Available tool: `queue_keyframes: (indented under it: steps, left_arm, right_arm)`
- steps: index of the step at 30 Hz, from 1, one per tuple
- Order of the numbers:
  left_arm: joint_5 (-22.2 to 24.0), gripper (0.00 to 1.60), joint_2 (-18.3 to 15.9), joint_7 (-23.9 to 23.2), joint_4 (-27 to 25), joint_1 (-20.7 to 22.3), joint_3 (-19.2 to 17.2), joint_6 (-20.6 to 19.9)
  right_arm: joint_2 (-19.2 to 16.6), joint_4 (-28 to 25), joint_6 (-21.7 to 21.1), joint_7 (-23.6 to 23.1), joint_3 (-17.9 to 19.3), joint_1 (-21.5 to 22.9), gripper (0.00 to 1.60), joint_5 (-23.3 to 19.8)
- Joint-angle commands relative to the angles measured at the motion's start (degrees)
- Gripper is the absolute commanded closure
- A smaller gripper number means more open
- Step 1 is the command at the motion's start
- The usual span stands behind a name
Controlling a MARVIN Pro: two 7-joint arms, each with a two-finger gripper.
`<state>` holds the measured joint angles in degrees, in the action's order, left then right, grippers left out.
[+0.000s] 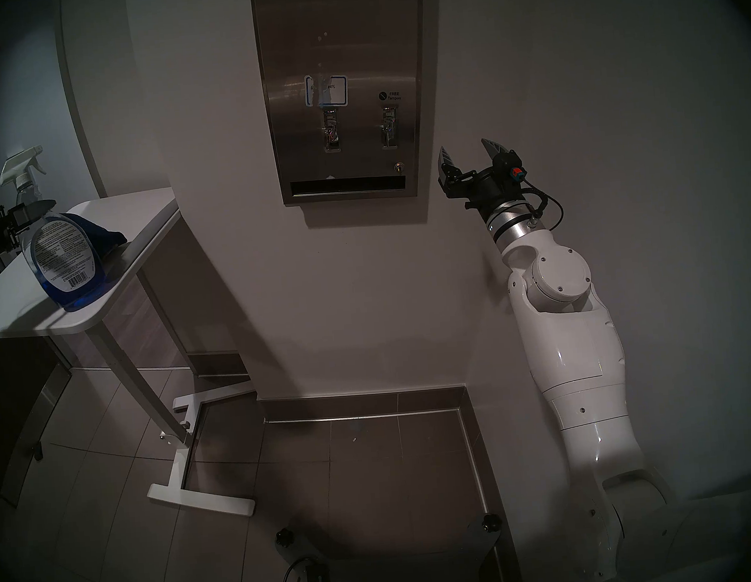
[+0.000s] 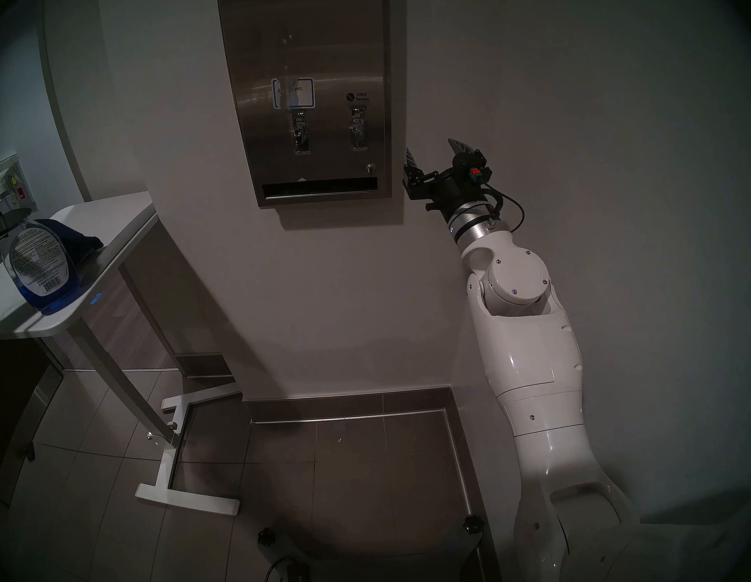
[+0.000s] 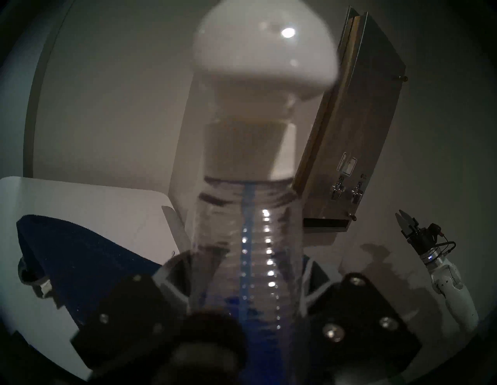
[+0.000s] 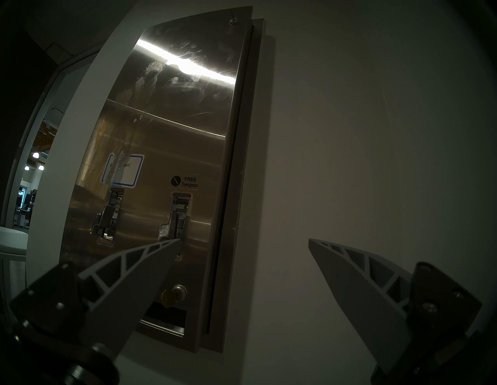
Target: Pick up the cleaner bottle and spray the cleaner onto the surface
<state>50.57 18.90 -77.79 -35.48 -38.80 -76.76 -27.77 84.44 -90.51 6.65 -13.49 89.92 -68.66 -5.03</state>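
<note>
Cleaner bottle (image 3: 250, 255) neck pinched between the left fingers (image 3: 172, 285) on both sides

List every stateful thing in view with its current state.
cleaner bottle: upright on the white table, part full of blue liquid
left pincer: closed around the bottle's neck
right pincer: open, empty
dispenser panel: smeared, streaked
blue cloth: crumpled on table

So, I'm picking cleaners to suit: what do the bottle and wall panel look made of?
Bottle: apparently clear plastic, ribbed neck, blue liquid visible through it, white paper-like label. Panel: looks like brushed stainless steel, judging by its streaky sheen.
</note>
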Motion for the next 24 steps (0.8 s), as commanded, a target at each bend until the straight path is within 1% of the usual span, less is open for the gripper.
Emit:
queue_keyframes:
  steps: [1,4,6,8,10,11,12,13,14,15,16,17,18,20,24]
  left_arm:
    - [2.05,1.60,0.24,-6.04,-0.31,1.36,-0.21,-0.04]
    - [2.67,1.60,0.59,-5.49,-0.29,1.49,-0.29,0.06]
    - [2.96,1.60,0.88,-5.37,-0.18,1.55,-0.42,1.00]
    - [3.36,1.60,1.49,-5.67,0.36,1.73,-0.87,2.68]
    - [3.50,1.60,2.24,-5.60,0.81,1.90,-1.30,5.29]
    - [3.31,1.60,2.70,-6.33,1.26,2.05,-1.65,7.18]
    - [3.17,1.60,3.03,-6.53,1.36,2.10,-2.04,7.47]
    - [2.81,1.60,3.52,-6.43,1.51,2.19,-2.42,9.00]
    - [2.70,1.60,3.90,-6.45,1.45,2.22,-2.81,9.66]
    - [2.18,1.60,4.31,-5.31,1.02,2.24,-3.35,10.99]
    - [2.20,1.60,4.72,-5.28,0.85,2.22,-3.68,11.73]
    - [1.84,1.60,5.08,-3.68,0.40,2.16,-4.16,12.57]
    - [1.43,1.60,6.02,-2.14,-0.22,2.03,-4.88,15.48]
    - [1.16,1.60,6.33,-1.55,-0.71,2.03,-5.10,16.22]
    - [0.67,1.60,7.72,0.95,-2.39,1.89,-6.19,20.62]
  right_arm:
    - [0.04,-1.96,0.55,-0.15,-0.09,1.77,0.00,-0.06]
    - [0.04,-2.00,0.55,-0.16,-0.09,1.78,0.00,-0.06]
    - [0.03,-2.04,0.55,-0.16,-0.09,1.78,0.00,-0.06]
    - [0.03,-2.09,0.54,-0.17,-0.10,1.77,0.00,-0.07]
    - [0.02,-2.14,0.53,-0.18,-0.10,1.77,0.00,-0.07]
    - [0.02,-2.16,0.53,-0.19,-0.10,1.77,0.00,-0.07]
    - [0.01,-2.17,0.52,-0.19,-0.10,1.77,0.00,-0.07]
    - [0.01,-2.19,0.52,-0.19,-0.10,1.76,0.00,-0.07]
    - [0.01,-2.20,0.52,-0.19,-0.10,1.76,0.00,-0.07]
    - [0.01,-2.19,0.52,-0.19,-0.10,1.76,0.00,-0.07]
    - [0.01,-2.18,0.52,-0.19,-0.10,1.76,0.00,-0.07]
    - [0.01,-2.17,0.52,-0.18,-0.10,1.76,0.00,-0.07]
    - [0.02,-2.16,0.52,-0.18,-0.10,1.76,0.00,-0.07]
    - [0.01,-2.15,0.52,-0.18,-0.10,1.76,0.00,-0.07]
    - [0.01,-2.14,0.52,-0.17,-0.10,1.76,0.00,-0.07]
